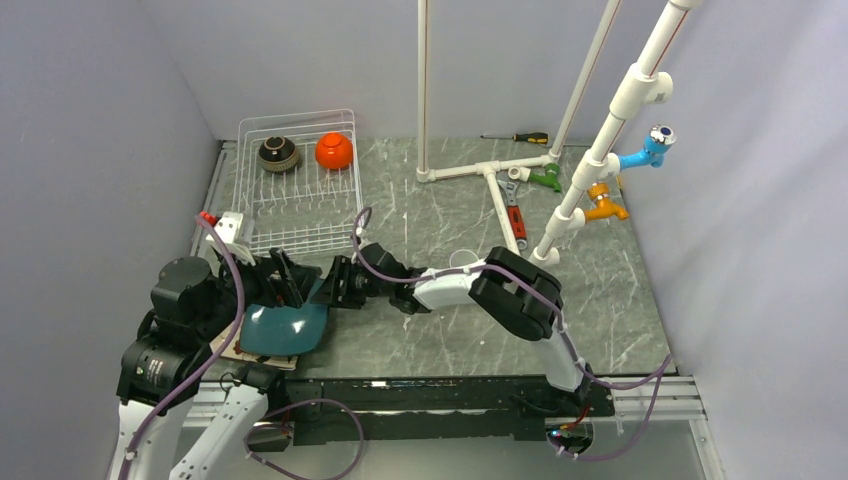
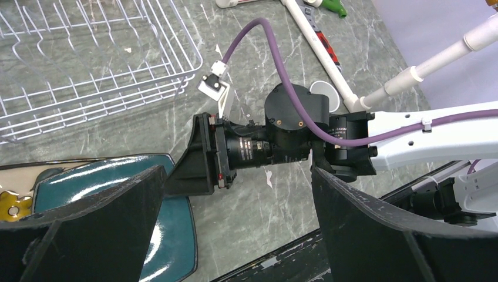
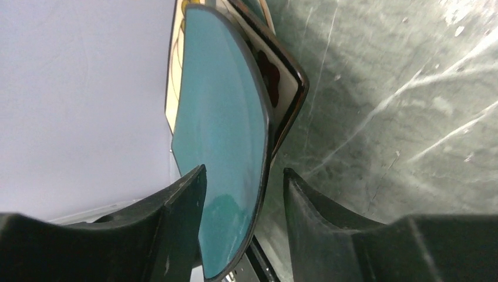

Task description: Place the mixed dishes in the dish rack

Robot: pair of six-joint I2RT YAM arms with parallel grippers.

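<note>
A dark teal rounded-square plate point(image 1: 285, 328) lies on a brown floral plate point(image 1: 235, 350) at the table's near left corner. My right gripper point(image 1: 330, 285) reaches in from the right. In the right wrist view, the right gripper point(image 3: 245, 170) is open and straddles the teal plate point(image 3: 220, 117) at its rim, with a gap on each side; the floral plate point(image 3: 282, 76) shows behind. My left gripper point(image 2: 238, 194) hangs wide open over the teal plate point(image 2: 170, 235), holding nothing. The white wire dish rack point(image 1: 300, 215) holds a dark brown bowl point(image 1: 279, 153) and an orange bowl point(image 1: 334, 151) at its far end.
A white pipe frame point(image 1: 500, 170) stands at the middle back with green point(image 1: 548, 178), orange point(image 1: 603, 207) and blue point(image 1: 650, 150) taps. A screwdriver point(image 1: 520, 137) and a red-handled tool point(image 1: 514, 215) lie near it. The two arms are close together by the plates.
</note>
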